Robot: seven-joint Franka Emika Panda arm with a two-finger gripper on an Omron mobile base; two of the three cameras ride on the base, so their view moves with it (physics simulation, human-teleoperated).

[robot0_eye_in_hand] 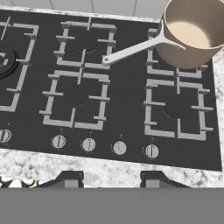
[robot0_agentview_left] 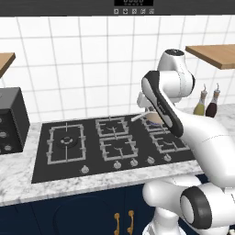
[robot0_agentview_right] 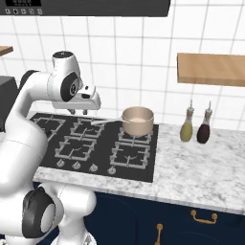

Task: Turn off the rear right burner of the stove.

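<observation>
Two base views flanking the arm, hand view close above, all sharing the stove [robot0_eye_in_hand: 131, 118].

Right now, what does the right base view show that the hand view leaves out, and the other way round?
Right base view alone: the two bottles on the marble counter, the wooden shelf, the tiled wall and the arm above the stove. Hand view alone: one knob turned off-line from the others. Both: the black cooktop, its grates, the knob row, and the saucepan on the rear right burner.
</observation>
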